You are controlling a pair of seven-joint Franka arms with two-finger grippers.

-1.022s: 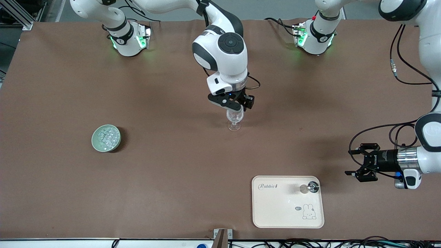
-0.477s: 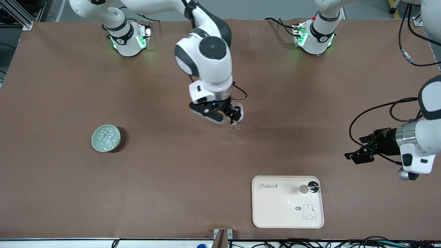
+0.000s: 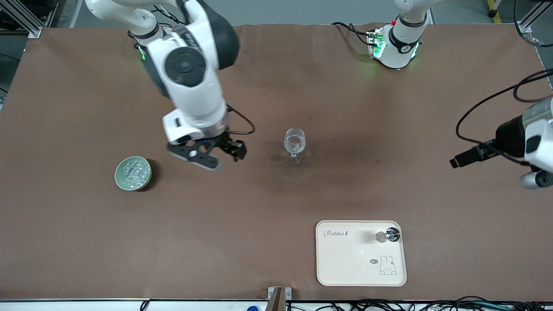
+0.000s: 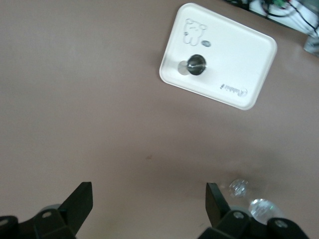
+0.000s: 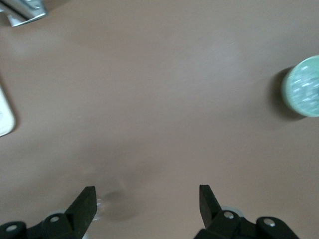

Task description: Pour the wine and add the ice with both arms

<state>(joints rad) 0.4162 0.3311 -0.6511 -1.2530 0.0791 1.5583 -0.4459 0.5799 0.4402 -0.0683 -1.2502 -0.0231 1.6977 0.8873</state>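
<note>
Front view: a big brown worktop point(image 3: 259, 216) fills the picture. In the middle stands a small clear stemmed glass point(image 3: 294, 146), upright, with nothing touching it. In the lower left part of the picture sits a pale green round bowl point(image 3: 133, 173) full of little clear shiny ice cubes point(image 3: 134, 172). In the lower right part lies a cream plastic tray with a rabbit drawing point(image 3: 341, 259), and a small round silver and black stopper point(image 3: 389, 236) sits in the tray's upper right corner.

The white right arm comes down from the upper left of the picture. Its black right pincer point(image 3: 224, 154) hangs over the bare worktop between the bowl and the glass. Its fingers are spread apart and hold nothing. The white left arm shows at the right edge of the picture. Its black left pincer point(image 3: 464, 159) is up in the air over the worktop there, with nothing in it.

Left wrist view: the two black fingers point(image 4: 77, 204) of the left pincer stand wide apart at the bottom of the picture, empty. The tray point(image 4: 234, 59) is at the top, and the glass point(image 4: 249, 196) shows at the bottom right.

Right wrist view: the right pincer's fingers point(image 5: 84, 204) are wide apart and empty over brown worktop. The green bowl point(image 5: 302, 85) with ice is at the right edge.
</note>
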